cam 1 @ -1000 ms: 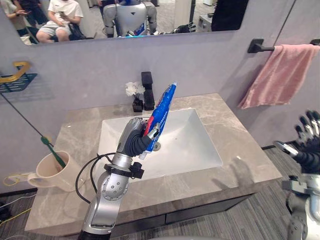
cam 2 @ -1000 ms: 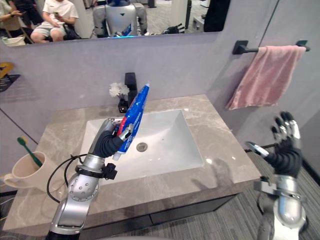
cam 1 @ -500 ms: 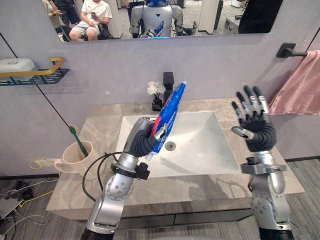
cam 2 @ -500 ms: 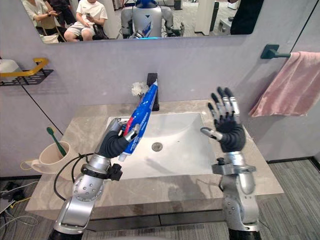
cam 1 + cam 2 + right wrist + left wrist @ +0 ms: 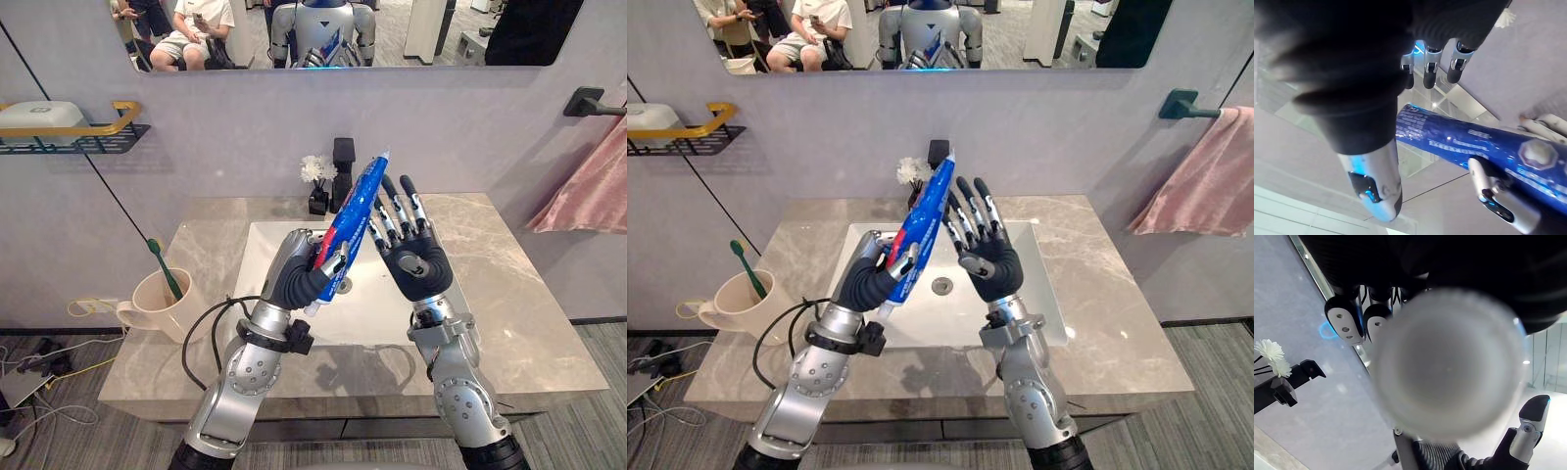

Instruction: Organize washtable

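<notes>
Left hand [image 5: 299, 279] clamps the toothpaste tube [image 5: 358, 201]; right hand [image 5: 416, 266], fingers spread, hovers just right, perhaps touching. Handover likely: close round it.

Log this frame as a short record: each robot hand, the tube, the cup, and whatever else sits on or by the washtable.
left robot hand: shut on tube, held above sink
right robot hand: open, fingers straight, close beside the tube's upper part; contact unclear
tube: blue, tilted, cap end down
cup: on counter, on the robot's left of the sink, green toothbrush standing in it
back of counter: black faucet, white flowers
wall, right side: pink towel hanging
</notes>
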Motion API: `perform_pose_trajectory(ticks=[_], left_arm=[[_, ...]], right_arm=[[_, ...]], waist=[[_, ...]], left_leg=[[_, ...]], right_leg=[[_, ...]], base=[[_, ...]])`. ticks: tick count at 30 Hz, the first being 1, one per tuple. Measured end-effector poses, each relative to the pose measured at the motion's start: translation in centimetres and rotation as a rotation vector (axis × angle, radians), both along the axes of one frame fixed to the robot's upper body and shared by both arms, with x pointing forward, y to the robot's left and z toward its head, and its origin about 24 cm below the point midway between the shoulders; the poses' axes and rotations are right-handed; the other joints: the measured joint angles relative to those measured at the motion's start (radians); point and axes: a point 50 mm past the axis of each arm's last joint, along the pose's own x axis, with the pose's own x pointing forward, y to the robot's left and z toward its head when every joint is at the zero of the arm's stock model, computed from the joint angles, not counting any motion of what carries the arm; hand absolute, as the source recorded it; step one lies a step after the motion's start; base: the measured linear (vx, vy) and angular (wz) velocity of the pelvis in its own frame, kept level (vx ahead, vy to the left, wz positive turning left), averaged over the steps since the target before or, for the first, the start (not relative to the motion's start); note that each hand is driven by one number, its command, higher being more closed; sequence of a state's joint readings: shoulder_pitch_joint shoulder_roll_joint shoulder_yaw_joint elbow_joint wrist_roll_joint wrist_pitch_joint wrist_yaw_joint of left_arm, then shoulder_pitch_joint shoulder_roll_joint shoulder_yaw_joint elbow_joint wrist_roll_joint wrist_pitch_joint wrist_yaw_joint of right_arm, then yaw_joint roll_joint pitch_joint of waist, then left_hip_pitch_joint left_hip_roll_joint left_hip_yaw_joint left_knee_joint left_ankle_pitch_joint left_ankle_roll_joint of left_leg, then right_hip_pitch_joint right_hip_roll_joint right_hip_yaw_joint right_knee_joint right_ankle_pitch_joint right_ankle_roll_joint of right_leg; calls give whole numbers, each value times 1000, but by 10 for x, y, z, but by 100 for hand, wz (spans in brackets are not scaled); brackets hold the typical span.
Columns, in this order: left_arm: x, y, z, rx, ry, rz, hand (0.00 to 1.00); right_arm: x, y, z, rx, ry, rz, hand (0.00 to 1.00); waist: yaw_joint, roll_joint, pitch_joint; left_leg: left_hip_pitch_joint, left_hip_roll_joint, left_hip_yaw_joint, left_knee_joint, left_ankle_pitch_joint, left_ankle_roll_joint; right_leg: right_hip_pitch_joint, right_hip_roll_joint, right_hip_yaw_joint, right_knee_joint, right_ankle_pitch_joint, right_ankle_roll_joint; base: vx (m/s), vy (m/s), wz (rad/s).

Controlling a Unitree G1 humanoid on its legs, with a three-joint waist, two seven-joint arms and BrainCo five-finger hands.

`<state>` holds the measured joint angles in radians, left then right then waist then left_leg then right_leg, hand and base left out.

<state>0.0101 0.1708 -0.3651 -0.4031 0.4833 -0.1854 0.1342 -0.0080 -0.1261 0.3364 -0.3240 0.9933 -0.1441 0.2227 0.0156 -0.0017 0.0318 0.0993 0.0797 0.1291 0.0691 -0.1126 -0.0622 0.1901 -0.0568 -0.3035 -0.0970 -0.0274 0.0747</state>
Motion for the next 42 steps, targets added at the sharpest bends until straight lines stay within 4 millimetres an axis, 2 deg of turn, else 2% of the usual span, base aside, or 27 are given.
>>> perform_pose_trajectory(ticks=[12,31,32,42], left_arm=[[3,-7,-7,-8,10,-11,100],[1,-22,-20,24,55,-79,100],[1,-22,-22,29,62,-80,100],[-6,-30,-24,68,33,-133,100]], right_arm=[[2,13,1,69,28,83,0],[11,13,1,105,47,107,0],[12,13,0,106,54,107,100],[17,9,7,139,40,97,100]], waist=[[0,0,0],[1,-7,0],[2,-7,0],[3,-8,0]], left_leg=[[-2,0,0,0,1,1],[-21,-30,3,-23,32,38],[-21,-31,5,-23,33,39],[-21,-32,6,-30,38,39]], right_leg=[[-1,0,-1,0,2,2],[-21,-30,-18,-1,32,14],[-22,-31,-17,-1,33,15],[-25,-31,-17,-1,35,16]], base=[[0,0,0],[-28,10,2],[-36,18,-4],[-3,1,0]])
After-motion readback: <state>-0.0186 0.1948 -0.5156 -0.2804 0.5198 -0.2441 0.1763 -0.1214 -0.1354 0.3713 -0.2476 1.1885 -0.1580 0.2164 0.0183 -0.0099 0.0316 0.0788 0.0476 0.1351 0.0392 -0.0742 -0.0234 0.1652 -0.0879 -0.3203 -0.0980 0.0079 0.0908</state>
